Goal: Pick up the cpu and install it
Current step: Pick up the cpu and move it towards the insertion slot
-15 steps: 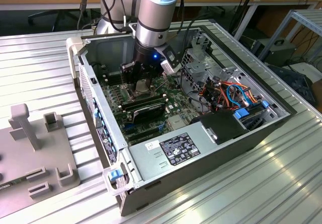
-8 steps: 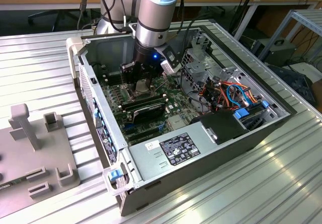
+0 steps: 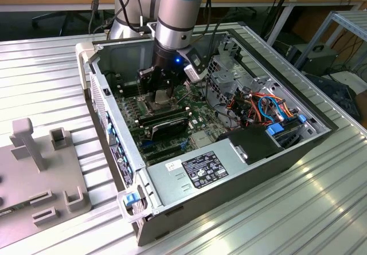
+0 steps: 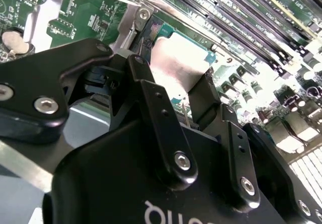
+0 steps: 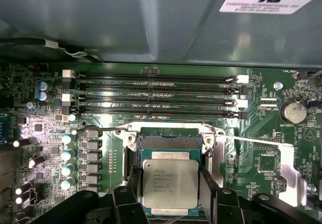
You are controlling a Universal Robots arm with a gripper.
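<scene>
The end effector [image 5: 169, 196] is closed on the cpu [image 5: 169, 182], with a finger [image 5: 135, 194] against each opposite edge. The cpu sits flat over the socket [image 5: 171, 142] inside the case [image 3: 269, 166]. Its metal top faces up and its edges run parallel to the socket's. It is slightly longer one way, so it has a long axis.

Close on the black tool [image 4: 173, 77], two fingers [image 4: 151, 100] pressed against opposite edges of the cpu [image 4: 176, 58]. Holds the silver top between the fingertips, right over the dark socket [image 4: 151, 32] and just beside the metal frame [image 4: 140, 13]. Beyond, on the green board [image 4: 95, 20], rows of long memory slots [image 4: 236, 12]. Well apart from the socket, a round coin cell [image 4: 12, 44]; past the far finger, small cylindrical capacitors [image 4: 254, 88].
</scene>
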